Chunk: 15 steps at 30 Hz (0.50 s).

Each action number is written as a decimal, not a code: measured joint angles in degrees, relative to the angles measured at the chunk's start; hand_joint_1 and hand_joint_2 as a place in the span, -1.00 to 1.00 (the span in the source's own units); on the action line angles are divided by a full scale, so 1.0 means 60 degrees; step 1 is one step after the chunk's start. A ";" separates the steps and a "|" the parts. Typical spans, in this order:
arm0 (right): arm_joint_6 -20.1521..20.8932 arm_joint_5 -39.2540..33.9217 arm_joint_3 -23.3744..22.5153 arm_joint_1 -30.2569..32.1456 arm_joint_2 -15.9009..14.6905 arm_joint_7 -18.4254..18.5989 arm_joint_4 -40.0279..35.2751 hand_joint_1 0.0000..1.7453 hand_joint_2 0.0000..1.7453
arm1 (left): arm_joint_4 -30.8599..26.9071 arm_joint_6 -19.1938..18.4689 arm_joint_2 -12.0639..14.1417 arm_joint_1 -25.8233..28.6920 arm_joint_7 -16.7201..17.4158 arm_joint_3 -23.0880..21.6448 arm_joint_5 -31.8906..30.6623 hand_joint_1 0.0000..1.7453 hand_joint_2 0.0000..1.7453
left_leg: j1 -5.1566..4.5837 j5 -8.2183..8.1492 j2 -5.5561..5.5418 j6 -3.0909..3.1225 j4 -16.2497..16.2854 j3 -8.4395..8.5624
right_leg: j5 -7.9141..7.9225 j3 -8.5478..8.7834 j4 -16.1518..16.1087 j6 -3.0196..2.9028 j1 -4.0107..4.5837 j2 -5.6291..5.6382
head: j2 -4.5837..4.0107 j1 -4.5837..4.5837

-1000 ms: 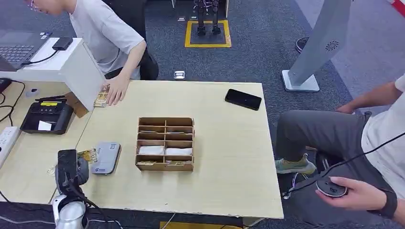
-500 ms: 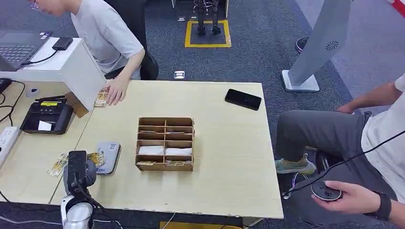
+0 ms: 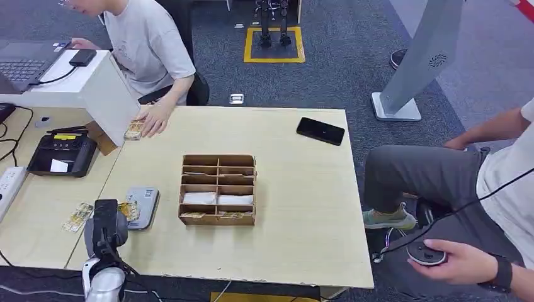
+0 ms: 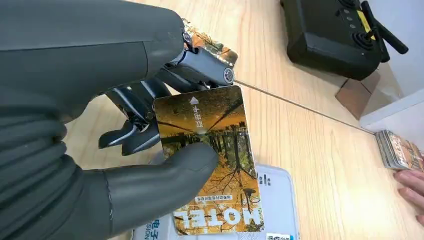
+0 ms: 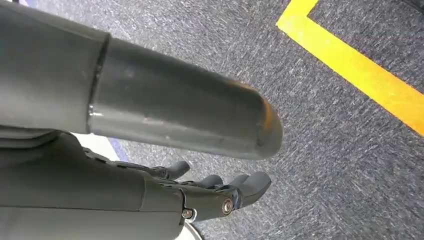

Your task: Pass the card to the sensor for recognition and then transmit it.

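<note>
Over the near-left part of the wooden table (image 3: 296, 214), a card (image 4: 207, 155) printed with an autumn scene and the word HOTEL is pinched between the thumb and darker fingers of the left hand (image 4: 100, 150). Directly beneath the card, a grey sensor pad (image 3: 142, 206) lies flat on the table, left of the compartmented wooden box (image 3: 218, 189). Left of the sensor, 1 loose card (image 3: 77, 216) rests on the neighbouring desk. Away from the table, above grey carpet, the right hand (image 5: 200, 192) is seen with fingers open and extended, holding nothing
</note>
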 joint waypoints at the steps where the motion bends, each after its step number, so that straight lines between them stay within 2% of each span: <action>1: 0.0000 0.0000 0.0000 0.0000 0.0000 0.0000 -0.0003 -1.00 -1.00 | 0.0015 0.0007 0.0000 -0.0008 0.0000 0.0000 -0.0007 1.00 1.00 | 0.0000 0.0000 0.0000 0.0000 0.0000 0.0000 | 0.0000 0.0000 0.0000 0.0000 0.0000 0.0000 | 0.0000 0.0003; 7: -0.0007 0.0004 0.0051 -0.0004 0.0000 -0.0029 -0.0004 -1.00 -1.00 | 0.0117 0.0077 0.0004 -0.0072 0.0004 0.0000 -0.0237 1.00 1.00 | 0.0000 0.0000 0.0000 0.0000 0.0000 0.0000 | 0.0000 0.0000 0.0000 0.0000 0.0000 0.0000 | 0.0000 0.0000; 15: -0.0007 0.0026 0.0193 -0.0016 0.0000 -0.0058 -0.0004 -1.00 -1.00 | 0.0237 0.0255 0.0018 -0.0111 0.0197 0.0000 -0.1049 1.00 1.00 | 0.0000 0.0000 0.0000 0.0000 0.0000 0.0000 | 0.0000 0.0000 0.0000 0.0000 0.0000 0.0000 | 0.0000 0.0000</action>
